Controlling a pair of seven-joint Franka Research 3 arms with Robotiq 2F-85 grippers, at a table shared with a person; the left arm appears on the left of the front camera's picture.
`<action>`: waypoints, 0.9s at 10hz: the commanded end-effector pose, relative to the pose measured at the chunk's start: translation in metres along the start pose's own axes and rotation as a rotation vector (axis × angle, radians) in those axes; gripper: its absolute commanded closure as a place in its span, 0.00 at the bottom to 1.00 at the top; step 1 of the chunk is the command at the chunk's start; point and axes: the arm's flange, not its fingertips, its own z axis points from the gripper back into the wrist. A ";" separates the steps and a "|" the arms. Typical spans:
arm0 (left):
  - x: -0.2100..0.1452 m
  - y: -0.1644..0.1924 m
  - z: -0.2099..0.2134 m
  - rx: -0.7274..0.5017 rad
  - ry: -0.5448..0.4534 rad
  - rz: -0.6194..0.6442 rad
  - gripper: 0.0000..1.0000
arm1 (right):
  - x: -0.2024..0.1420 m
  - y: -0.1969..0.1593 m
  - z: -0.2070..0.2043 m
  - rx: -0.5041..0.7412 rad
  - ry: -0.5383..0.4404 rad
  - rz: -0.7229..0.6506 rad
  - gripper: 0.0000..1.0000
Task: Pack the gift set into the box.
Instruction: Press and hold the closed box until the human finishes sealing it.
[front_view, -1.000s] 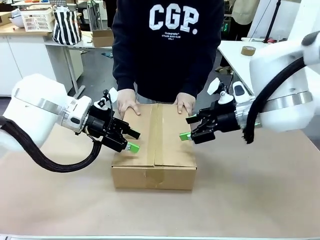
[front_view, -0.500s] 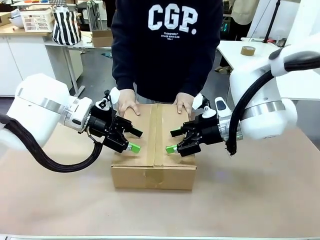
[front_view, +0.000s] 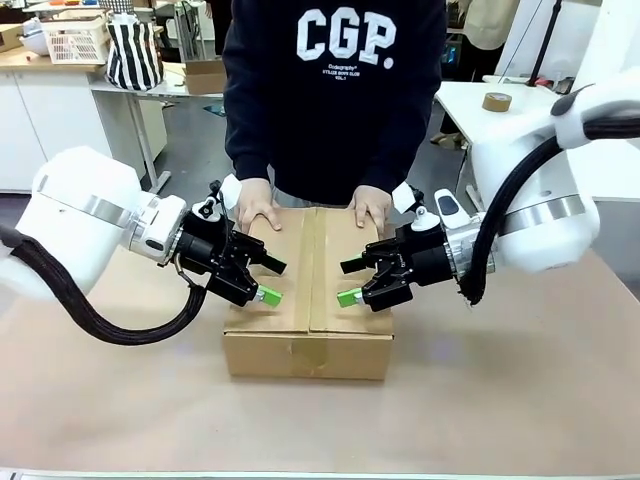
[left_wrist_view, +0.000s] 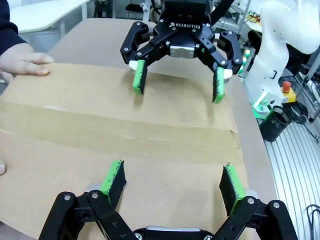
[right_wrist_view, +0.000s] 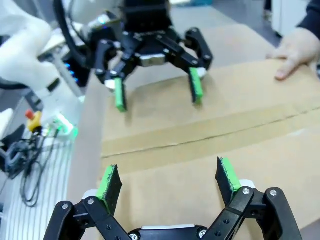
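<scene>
The brown cardboard box (front_view: 308, 290) stands on the table with its top flaps shut along a taped seam. The person's two hands (front_view: 256, 205) rest on its far edge. My left gripper (front_view: 265, 282) is open just above the left flap; in the left wrist view the left gripper (left_wrist_view: 172, 182) hovers over the box (left_wrist_view: 120, 135). My right gripper (front_view: 348, 283) is open above the right flap, facing the left one; the right gripper (right_wrist_view: 169, 182) shows over the box (right_wrist_view: 210, 150). The gift set is not in view.
Brown paper covers the table (front_view: 120, 400) around the box. A tape roll (front_view: 496, 101) lies on a white table at the back right. Baskets and a striped bag (front_view: 133, 52) stand on a counter at the back left.
My right gripper has moved left from beside the box to above its right flap, then eased slightly right. The left gripper stayed almost still. The person's hands stayed on the box.
</scene>
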 end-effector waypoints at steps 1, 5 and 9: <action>-0.010 0.003 -0.007 0.013 -0.018 -0.061 0.00 | -0.006 -0.007 0.010 0.039 -0.018 -0.008 0.00; -0.019 0.001 -0.009 -0.024 -0.020 -0.058 0.00 | -0.024 -0.013 -0.002 -0.117 0.095 0.100 0.00; -0.020 0.001 -0.008 -0.024 -0.034 -0.045 0.00 | -0.035 -0.015 -0.011 -0.080 0.109 0.140 0.00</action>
